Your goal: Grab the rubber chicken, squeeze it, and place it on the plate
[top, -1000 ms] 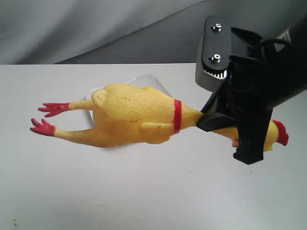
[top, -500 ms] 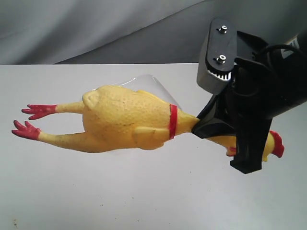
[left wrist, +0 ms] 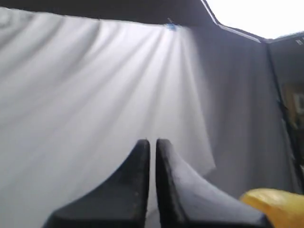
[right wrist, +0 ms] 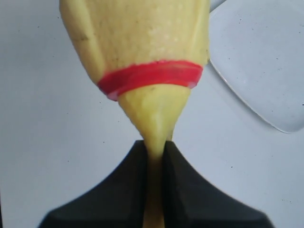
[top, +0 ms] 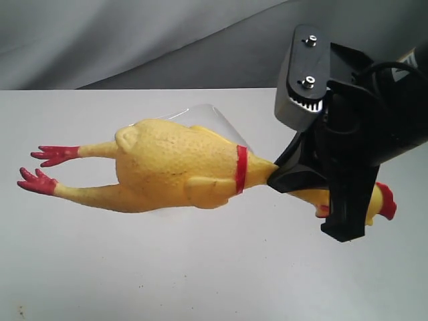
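This looks like a robot test lab, not a home. Two black robot grippers work here. Under the right gripper [right wrist: 154, 151] there is a white table [top: 200, 267], plain and flat. Behind that gripper a grey cloth [top: 134, 40] is hung up like a wall, and more cloth hangs in soft folds in front of the left gripper [left wrist: 152, 145]. The things look like test props: a toy rubber chicken [top: 180, 167] pinched in the right gripper, and one plate [right wrist: 256, 61] just past its tips.
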